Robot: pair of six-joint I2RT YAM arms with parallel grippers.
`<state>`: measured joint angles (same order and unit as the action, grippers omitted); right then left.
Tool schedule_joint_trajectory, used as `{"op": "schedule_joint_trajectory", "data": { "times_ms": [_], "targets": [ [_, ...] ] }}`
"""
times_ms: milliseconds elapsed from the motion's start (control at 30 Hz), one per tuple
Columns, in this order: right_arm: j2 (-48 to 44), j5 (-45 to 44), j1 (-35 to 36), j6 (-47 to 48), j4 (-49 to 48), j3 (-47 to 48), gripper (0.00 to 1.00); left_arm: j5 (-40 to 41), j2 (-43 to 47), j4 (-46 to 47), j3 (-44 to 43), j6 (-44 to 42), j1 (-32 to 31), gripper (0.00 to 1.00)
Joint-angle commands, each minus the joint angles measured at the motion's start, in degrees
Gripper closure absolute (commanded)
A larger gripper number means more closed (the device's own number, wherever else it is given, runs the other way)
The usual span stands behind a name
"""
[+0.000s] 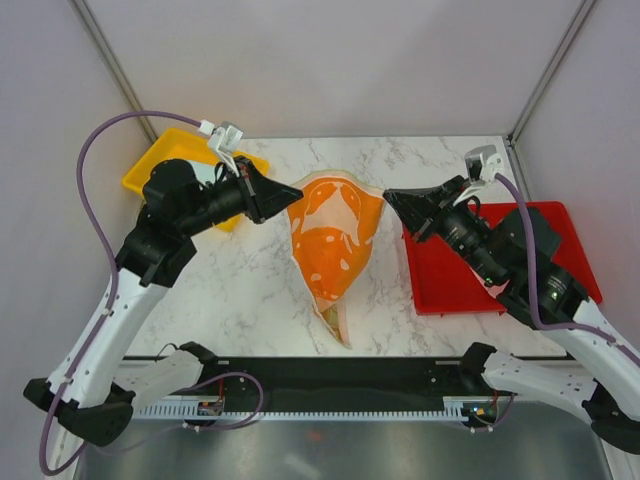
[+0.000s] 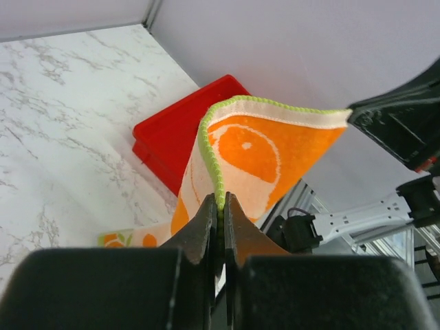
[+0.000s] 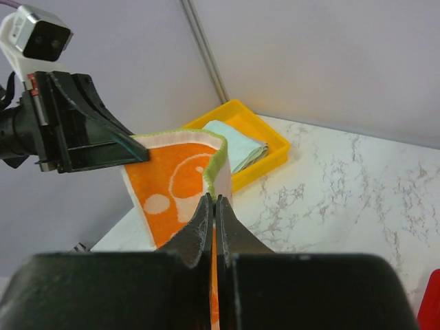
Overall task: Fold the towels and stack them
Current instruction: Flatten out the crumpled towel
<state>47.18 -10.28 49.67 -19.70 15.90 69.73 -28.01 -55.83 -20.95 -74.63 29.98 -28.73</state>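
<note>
Yellow tray (image 1: 150, 168), far left: folded mint towel (image 3: 237, 146) inside. Left gripper (image 1: 295, 190) pinched tight on upper left corner of orange-print towel (image 1: 335, 245). Towel hangs over table (image 1: 230, 290) at centre, lower tip reaching it. Right gripper (image 1: 390, 197) pinched tight on upper right corner. Red tray (image 1: 450, 282) at right.

Top external: high overhead, from 6 o'clock. Wrist cameras: close-up, facing each other from 9 and 3 o'clock; all share cream-and-orange printed cloth towel (image 1: 335, 240).
</note>
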Motion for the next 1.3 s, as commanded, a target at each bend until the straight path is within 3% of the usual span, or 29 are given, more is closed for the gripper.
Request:
{"op": "schedule_joint_trajectory", "data": {
  "times_ms": [0,133,233,267,400,567,667,833,1000,1100,1167,1267],
  "targets": [
    [2.6,-1.1,0.2,2.6,-2.5,3.8,1.0,2.6,-3.6,-1.1,-4.4,-3.7,-0.1,0.98],
    [1.5,2.5,0.2,4.8,-1.4,4.1,1.0,-2.3,-2.9,0.4,-5.6,-3.3,-0.1,0.98],
    [-0.4,10.2,0.3,5.9,1.3,5.2,1.0,-11.9,-0.4,4.1,-4.4,1.4,-0.2,0.98],
    [-1.5,16.7,0.2,5.4,2.7,5.8,1.0,-13.5,0.5,4.9,-3.2,2.8,-0.2,0.98],
    [-5.9,22.7,0.2,2.9,2.7,6.1,1.0,-18.0,5.2,7.9,-1.5,6.5,-0.2,0.98],
    [-9.7,19.0,0.2,-0.2,-0.5,7.4,1.0,-19.3,6.4,10.7,-4.6,13.4,-0.2,0.98],
    [-9.7,10.7,0.1,-0.9,-3.2,7.9,1.0,-18.0,4.4,10.2,-7.1,12.7,-0.2,0.98],
    [-3.0,-5.3,0.1,4.9,-3.1,9.9,1.0,-1.5,-2.3,-3.3,-13.2,2.3,-0.1,0.98],
    [8.5,-15.8,-0.1,12.3,-4.6,9.5,1.0,8.9,-13.7,-6.4,-14.8,-3.4,2.1,0.98],
    [16.1,-12.0,-6.0,14.9,-9.3,8.7,1.0,10.3,-21.3,-5.2,-16.4,-4.7,5.5,0.98],
    [22.4,-4.0,-16.3,10.4,-11.8,8.3,1.0,9.5,-25.4,-2.3,-17.5,-4.9,9.0,0.98],
    [32.7,2.2,-23.2,9.3,-16.7,9.9,1.0,4.1,-35.2,4.6,-19.4,-3.7,13.7,0.98]
  ]
}}
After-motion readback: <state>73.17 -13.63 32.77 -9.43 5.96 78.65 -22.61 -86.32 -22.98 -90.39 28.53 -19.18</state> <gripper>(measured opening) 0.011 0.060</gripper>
